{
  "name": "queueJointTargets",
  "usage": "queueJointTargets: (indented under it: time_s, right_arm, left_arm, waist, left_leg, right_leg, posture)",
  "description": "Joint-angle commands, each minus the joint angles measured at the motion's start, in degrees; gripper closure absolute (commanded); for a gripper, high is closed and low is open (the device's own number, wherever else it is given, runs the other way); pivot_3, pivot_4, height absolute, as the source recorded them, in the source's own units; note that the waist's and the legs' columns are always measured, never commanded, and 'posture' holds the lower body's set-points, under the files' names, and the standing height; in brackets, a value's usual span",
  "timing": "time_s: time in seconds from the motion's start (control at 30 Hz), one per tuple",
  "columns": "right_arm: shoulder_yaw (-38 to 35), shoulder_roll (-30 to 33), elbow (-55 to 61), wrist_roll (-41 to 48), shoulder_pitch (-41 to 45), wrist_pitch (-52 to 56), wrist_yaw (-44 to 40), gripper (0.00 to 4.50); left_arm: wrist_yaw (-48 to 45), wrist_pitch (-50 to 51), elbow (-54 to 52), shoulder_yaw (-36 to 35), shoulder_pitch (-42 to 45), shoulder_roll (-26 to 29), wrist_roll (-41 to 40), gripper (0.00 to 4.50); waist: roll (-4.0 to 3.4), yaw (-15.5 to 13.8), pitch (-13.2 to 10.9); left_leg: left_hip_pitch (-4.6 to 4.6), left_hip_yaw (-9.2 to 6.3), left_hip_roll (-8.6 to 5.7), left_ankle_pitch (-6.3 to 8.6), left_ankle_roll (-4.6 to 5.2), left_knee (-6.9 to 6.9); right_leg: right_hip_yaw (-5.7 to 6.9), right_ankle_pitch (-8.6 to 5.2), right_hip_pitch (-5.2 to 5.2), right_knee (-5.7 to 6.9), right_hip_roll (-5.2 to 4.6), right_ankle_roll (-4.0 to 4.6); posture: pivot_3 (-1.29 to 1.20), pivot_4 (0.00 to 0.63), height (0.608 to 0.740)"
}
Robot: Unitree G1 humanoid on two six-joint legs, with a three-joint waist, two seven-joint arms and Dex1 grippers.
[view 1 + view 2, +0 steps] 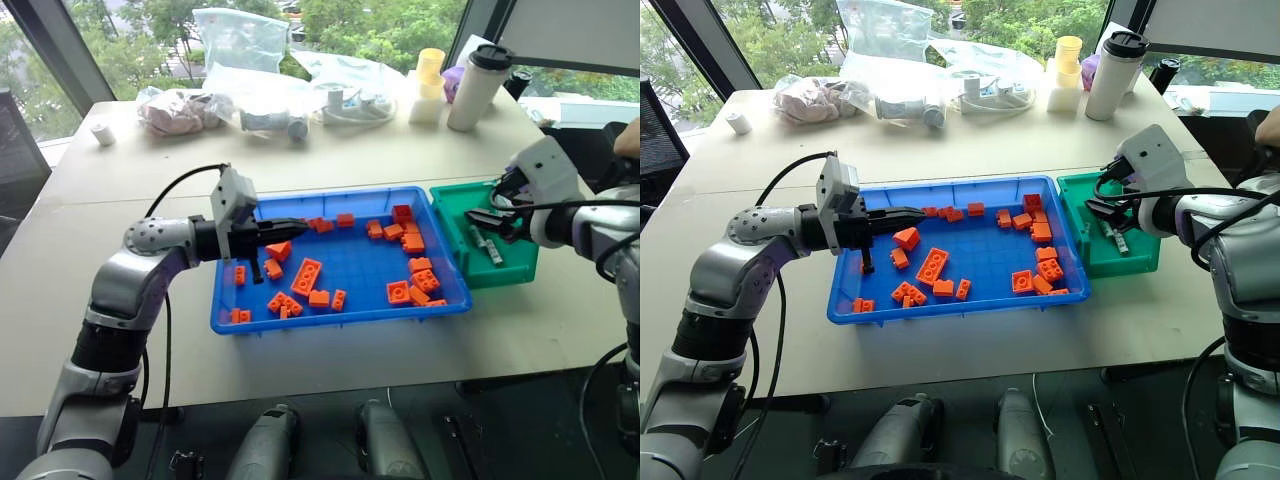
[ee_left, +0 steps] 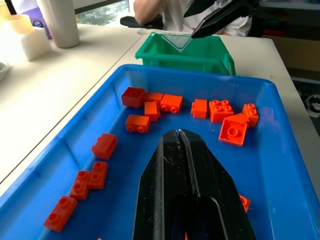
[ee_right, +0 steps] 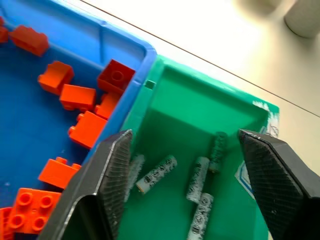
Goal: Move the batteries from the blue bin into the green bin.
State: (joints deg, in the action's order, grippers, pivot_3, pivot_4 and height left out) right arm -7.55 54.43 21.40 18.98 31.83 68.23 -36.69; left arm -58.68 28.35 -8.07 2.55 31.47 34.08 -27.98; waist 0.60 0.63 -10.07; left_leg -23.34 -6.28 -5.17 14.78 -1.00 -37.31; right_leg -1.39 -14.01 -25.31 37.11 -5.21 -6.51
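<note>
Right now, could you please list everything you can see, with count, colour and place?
Batteries: at least five, silver-grey, lying in the green bin.
Green bin: one, beside the blue bin.
Blue bin: one, mid-table.
Toy bricks: many, orange, scattered in the blue bin.
Tumbler: one, white with black lid, far side of the table.
Plastic bags: several, clear, far side of the table.
Table: one, beige.
Person's arm: at the right edge.
Left pincer: black, shut, over the blue bin.
Right pincer: black, open, over the green bin.
</note>
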Motion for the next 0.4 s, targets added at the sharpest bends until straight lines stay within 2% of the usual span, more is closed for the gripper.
queueJointTargets:
  time_s: [0.03,0.2,0.4]
  right_arm:
    - [-3.21,2.98,4.54,2.87,-0.74,-3.16,-4.15,0.95]
    - [-4.06,6.69,10.01,5.77,-6.95,-8.89,-10.76,0.95]
    - [-4.02,6.55,11.35,7.53,-8.34,-10.41,-11.49,0.95]
  left_arm:
    - [-0.64,-0.27,-1.05,-1.72,0.67,1.29,-0.68,4.50]
    - [-1.22,0.54,-2.18,-2.07,0.14,2.49,-1.50,4.50]
    - [-1.52,2.36,-3.34,-2.87,0.04,3.56,-2.63,4.50]
  waist:
    - [0.00,0.00,0.00]
    - [0.01,-0.15,0.00]
    - [0.01,-0.03,0.00]
  left_leg:
    - [0.00,0.00,0.00,0.00,0.00,0.00]
    - [0.00,-0.02,0.00,0.02,0.03,-0.01]
    - [0.02,-0.01,0.02,0.02,0.04,-0.03]
  right_leg:
    - [0.00,0.00,0.00,0.00,0.00,0.00]
    - [0.03,0.00,0.03,-0.03,0.00,-0.01]
    - [0.02,0.00,0.05,-0.02,0.00,-0.01]
  posture:
    - [0.00,0.150,0.740]
    - [0.00,0.150,0.740]
    - [0.00,0.150,0.740]
